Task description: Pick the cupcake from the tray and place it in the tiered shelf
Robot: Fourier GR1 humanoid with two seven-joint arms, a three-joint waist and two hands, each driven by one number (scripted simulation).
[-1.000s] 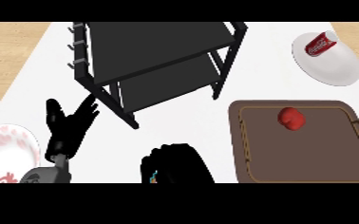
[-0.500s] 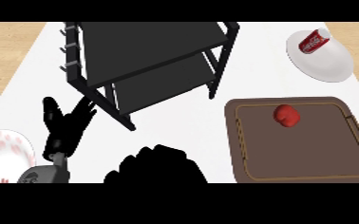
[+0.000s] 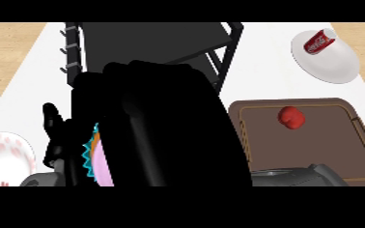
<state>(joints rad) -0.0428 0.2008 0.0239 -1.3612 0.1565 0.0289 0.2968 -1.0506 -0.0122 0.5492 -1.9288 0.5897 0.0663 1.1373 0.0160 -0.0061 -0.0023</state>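
1. My right robot hand (image 3: 164, 125) is up close under the head view, a big black mass that blocks most of the desk. Its fingers look curled round the cupcake with the teal frilled wrapper and pink top (image 3: 95, 157). Only a sliver of the cupcake peeps out at the hand's left edge, so it is off the tray and in my grasp.
2. First risk: I can barely see what I carry. If the cupcake sits tilted in my fingers, I judge it could slip out on the way over, and I'd not spot it.
3. The black metal tiered shelf (image 3: 153, 41) stands beyond, and my own hand covers its lower tier. Going in half-blind, I could knock a black upright or the edge of a tier and shove the shelf across the white desk (image 3: 264, 53).
4. My left robot hand (image 3: 58, 135) rests at the left, fingers open and pointing up, right beside the cupcake's wrapper. A swing leftward could brush the cupcake against it.
5. The small white plate with red marks (image 3: 13, 154) lies at the far left edge, near that resting hand and in reach of a stray move.
6. The brown rectangular tray (image 3: 314, 145) holds a small red lump (image 3: 290, 117); well apart, low risk.
7. The white plate (image 3: 328, 60) with a red can (image 3: 318, 41) sits far right, out of my way.
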